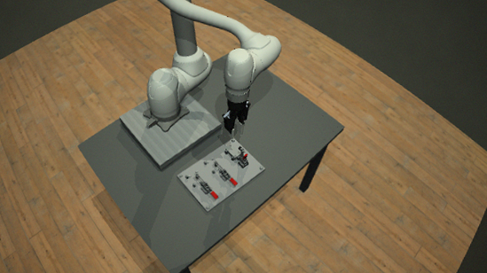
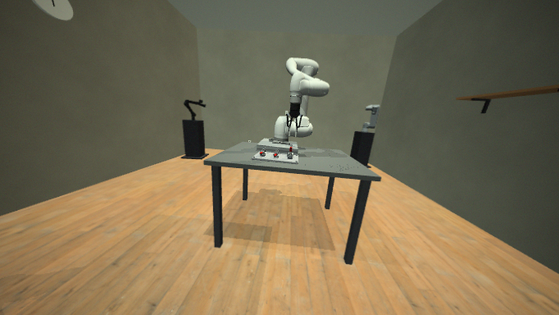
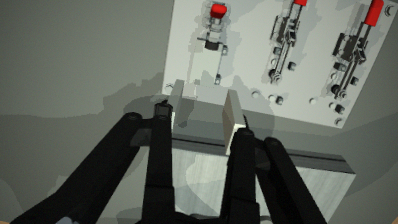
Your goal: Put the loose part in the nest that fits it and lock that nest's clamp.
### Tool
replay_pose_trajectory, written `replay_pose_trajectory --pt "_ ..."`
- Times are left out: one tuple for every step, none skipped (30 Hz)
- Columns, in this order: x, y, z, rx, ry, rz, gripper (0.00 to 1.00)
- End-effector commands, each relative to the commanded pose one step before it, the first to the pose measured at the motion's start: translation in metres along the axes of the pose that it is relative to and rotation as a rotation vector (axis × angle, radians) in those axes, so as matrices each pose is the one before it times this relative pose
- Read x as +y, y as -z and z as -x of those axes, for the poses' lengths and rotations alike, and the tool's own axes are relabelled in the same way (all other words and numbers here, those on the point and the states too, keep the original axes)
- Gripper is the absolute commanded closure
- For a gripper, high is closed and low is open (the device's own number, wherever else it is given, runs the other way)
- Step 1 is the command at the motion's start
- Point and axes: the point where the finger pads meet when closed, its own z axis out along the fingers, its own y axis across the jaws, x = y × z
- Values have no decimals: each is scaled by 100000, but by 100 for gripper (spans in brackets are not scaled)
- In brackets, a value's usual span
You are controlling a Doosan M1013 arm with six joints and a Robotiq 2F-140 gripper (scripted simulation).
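Top view: I am holding the arm over the table, with the gripper hanging above and pointing down, near the edge of the fixture. Its fingers are standing apart, a moderate gap between them, and are gripping nothing. In the wrist view, the pale part is lying in the left nest, beyond the fingertips. Beside it, that nest's red handle is standing upright, and a dark clamp tip is showing at the part's far end; I cannot tell whether it is pressing flat. The middle handle and the right handle are lying low, pointing to the far side.
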Motion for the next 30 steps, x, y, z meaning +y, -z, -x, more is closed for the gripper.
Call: replay_pose_trajectory --pt "1 5 -709 0 6 -22 65" --pt "1 0 -313 0 0 0 65" --pt "2 0 -342 0 0 0 65" --pt "0 0 0 0 0 0 65" --pt "0 0 0 0 0 0 65" --pt "2 0 -366 0 0 0 65" --pt "2 0 -388 0 0 0 65" --pt "2 0 -404 0 0 0 65" --pt "2 0 -416 0 0 0 65" --pt "2 0 -423 0 0 0 65" --pt "2 0 -424 0 0 0 65" --pt "2 0 -421 0 0 0 65" --pt "2 0 -412 0 0 0 65" --pt "2 0 -398 0 0 0 65" --pt "2 0 -379 0 0 0 65" --pt "2 0 -356 0 0 0 65" --pt "2 0 -328 0 0 0 65" --pt "2 -1 -297 0 0 0 65" --pt "2 -1 -263 0 0 0 65" --pt "1 0 -228 0 0 0 65" --pt "0 0 0 0 0 0 65" --pt "0 0 0 0 0 0 65" --pt "1 0 -191 0 0 0 65" --pt "1 0 -154 0 0 0 65" --pt "1 0 -118 0 0 0 65" --pt "0 0 -84 0 0 0 65" --pt "0 0 -54 0 0 0 65" --pt "0 0 -30 0 0 0 65" --pt "0 0 -12 0 0 0 65" --pt "0 0 -2 0 0 0 65"
